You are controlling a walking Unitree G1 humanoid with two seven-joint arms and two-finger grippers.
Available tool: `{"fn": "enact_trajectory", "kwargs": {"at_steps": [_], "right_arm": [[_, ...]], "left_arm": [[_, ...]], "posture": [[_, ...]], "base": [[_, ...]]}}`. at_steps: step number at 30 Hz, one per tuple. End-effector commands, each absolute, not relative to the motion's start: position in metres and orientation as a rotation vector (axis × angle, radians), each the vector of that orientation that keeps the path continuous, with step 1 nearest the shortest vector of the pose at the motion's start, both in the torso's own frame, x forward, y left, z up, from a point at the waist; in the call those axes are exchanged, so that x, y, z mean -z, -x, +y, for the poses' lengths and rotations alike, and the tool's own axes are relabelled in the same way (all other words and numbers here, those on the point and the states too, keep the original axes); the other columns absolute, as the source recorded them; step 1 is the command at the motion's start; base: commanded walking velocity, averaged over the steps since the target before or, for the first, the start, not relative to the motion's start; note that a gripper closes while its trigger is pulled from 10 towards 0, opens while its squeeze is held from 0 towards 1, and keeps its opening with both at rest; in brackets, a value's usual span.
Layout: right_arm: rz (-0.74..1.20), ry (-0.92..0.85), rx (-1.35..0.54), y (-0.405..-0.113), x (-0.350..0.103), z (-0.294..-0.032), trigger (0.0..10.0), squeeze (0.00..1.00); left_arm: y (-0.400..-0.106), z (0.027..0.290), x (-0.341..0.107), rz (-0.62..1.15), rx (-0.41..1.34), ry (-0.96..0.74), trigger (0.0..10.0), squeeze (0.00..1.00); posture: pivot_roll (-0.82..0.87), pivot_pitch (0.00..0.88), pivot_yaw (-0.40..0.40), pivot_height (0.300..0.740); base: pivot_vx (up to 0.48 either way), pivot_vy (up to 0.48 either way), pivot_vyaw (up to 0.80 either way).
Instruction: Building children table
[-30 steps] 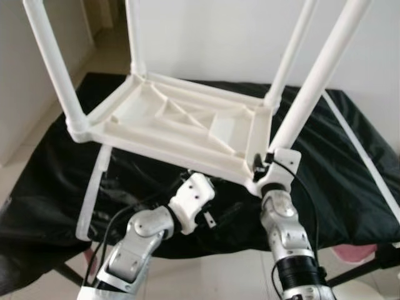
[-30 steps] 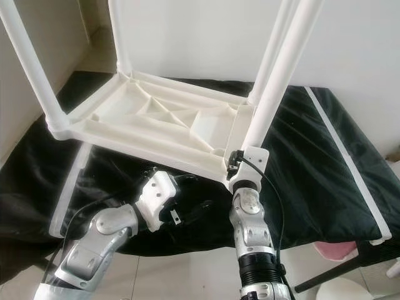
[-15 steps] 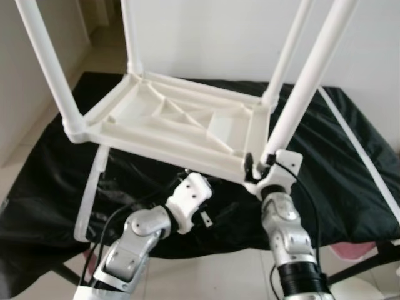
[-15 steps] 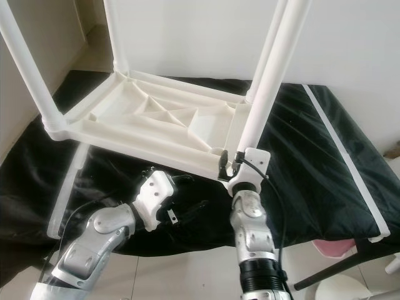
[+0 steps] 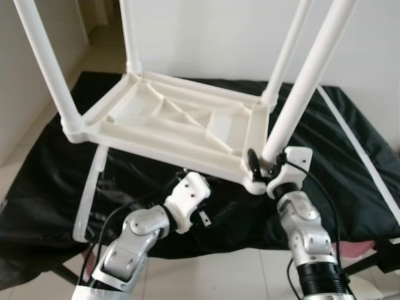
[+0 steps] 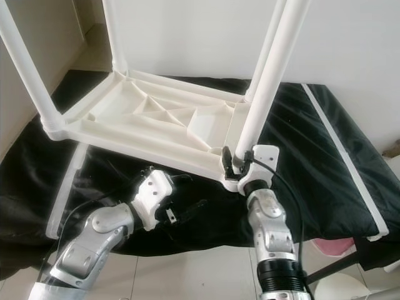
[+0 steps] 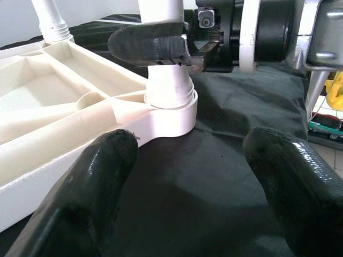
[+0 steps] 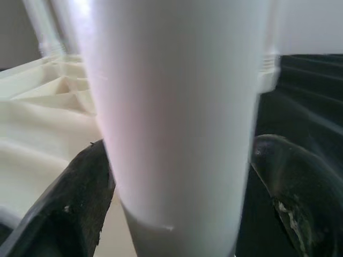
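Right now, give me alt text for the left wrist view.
The right gripper stands open around a white leg just above its socket in the upturned table. The left gripper hovers open over black cloth.

Black cloth (image 5: 350, 156) covers the table, hanging over the near edge w/ folds. White strip (image 5: 359, 150) runs along its right edge, another (image 5: 90, 194) near the left edge. White wall (image 5: 212, 37) behind; pale tiled floor (image 5: 15, 165) at left.

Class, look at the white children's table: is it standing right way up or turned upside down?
Upside down. The white table lies top-down on the black cloth, ribbed underside showing, with its legs pointing up.
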State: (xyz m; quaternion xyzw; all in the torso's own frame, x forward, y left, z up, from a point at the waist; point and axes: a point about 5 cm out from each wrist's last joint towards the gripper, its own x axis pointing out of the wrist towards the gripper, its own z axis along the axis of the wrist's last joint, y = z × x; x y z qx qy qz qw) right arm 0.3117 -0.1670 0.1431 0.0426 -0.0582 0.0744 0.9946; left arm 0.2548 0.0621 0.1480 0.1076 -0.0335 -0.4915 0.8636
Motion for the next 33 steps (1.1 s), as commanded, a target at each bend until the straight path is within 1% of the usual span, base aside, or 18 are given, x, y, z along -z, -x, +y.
{"fn": "enact_trajectory", "kwargs": {"at_steps": [1, 5, 8, 9, 10, 11, 21, 25, 26, 27, 28, 29, 33], "right_arm": [[-0.112, -0.08, -0.173, -0.314, -0.141, -0.172, 10.0, 1.0], [-0.081, -0.004, -0.294, -0.321, -0.139, -0.18, 10.0, 1.0], [-0.067, 0.02, -0.331, -0.324, -0.139, -0.181, 10.0, 1.0], [-0.065, 0.043, -0.344, -0.326, -0.139, -0.182, 10.0, 0.94], [-0.059, 0.045, -0.358, -0.326, -0.139, -0.182, 10.0, 0.37], [-0.052, 0.037, -0.376, -0.327, -0.139, -0.183, 10.0, 0.0], [-0.008, 0.103, -0.554, -0.331, -0.132, -0.176, 10.0, 0.0], [0.0, 0.118, -0.588, -0.332, -0.131, -0.174, 10.0, 0.0], [0.003, 0.128, -0.597, -0.333, -0.131, -0.174, 7.8, 0.0], [0.003, 0.128, -0.597, -0.333, -0.131, -0.174, 7.8, 0.0], [0.002, 0.131, -0.599, -0.334, -0.13, -0.175, 3.7, 0.0], [0.005, 0.133, -0.595, -0.334, -0.13, -0.177, 0.0, 0.0], [0.012, 0.133, -0.584, -0.333, -0.127, -0.182, 0.0, 0.0]], "left_arm": [[-0.255, 0.062, -0.151, -0.078, 1.016, -0.219, 10.0, 0.0], [-0.257, 0.063, -0.152, -0.077, 1.023, -0.222, 10.0, 0.0], [-0.258, 0.063, -0.153, -0.077, 1.027, -0.223, 10.0, 0.0], [-0.258, 0.063, -0.153, -0.077, 1.029, -0.224, 10.0, 0.0], [-0.258, 0.063, -0.153, -0.078, 1.031, -0.227, 10.0, 0.0], [-0.257, 0.063, -0.153, -0.078, 1.033, -0.228, 10.0, 0.0], [-0.258, 0.067, -0.154, -0.073, 1.032, -0.221, 10.0, 0.0], [-0.259, 0.067, -0.155, -0.074, 1.036, -0.229, 10.0, 0.0], [-0.259, 0.067, -0.156, -0.076, 1.038, -0.233, 10.0, 0.0], [-0.259, 0.067, -0.156, -0.076, 1.038, -0.233, 10.0, 0.0], [-0.259, 0.067, -0.156, -0.076, 1.039, -0.237, 10.0, 0.0], [-0.259, 0.067, -0.156, -0.075, 1.039, -0.239, 10.0, 0.0], [-0.258, 0.068, -0.155, -0.071, 1.037, -0.24, 10.0, 0.0]], "posture": [[0.04, 0.047, -0.062, 0.74], [0.04, 0.047, -0.054, 0.74], [0.04, 0.045, -0.047, 0.74], [0.04, 0.045, -0.047, 0.74], [0.04, 0.044, -0.045, 0.74], [0.04, 0.044, -0.045, 0.74], [0.05, 0.041, -0.027, 0.74], [0.05, 0.04, -0.028, 0.74], [0.05, 0.04, -0.028, 0.74], [0.05, 0.04, -0.028, 0.74], [0.06, 0.043, -0.024, 0.74], [0.06, 0.045, -0.026, 0.74], [0.06, 0.046, -0.025, 0.74]], "base": [[0.0, 0.0, 0.0], [0.0, 0.0, 0.0], [0.0, 0.0, 0.0], [0.0, 0.0, 0.0], [0.0, 0.0, 0.0], [0.0, 0.0, 0.0], [0.0, 0.0, 0.0], [0.0, 0.0, 0.0], [0.0, 0.0, 0.0], [0.0, 0.0, 0.0], [0.0, 0.0, 0.0], [0.0, 0.0, 0.0], [0.0, 0.0, 0.0]]}}
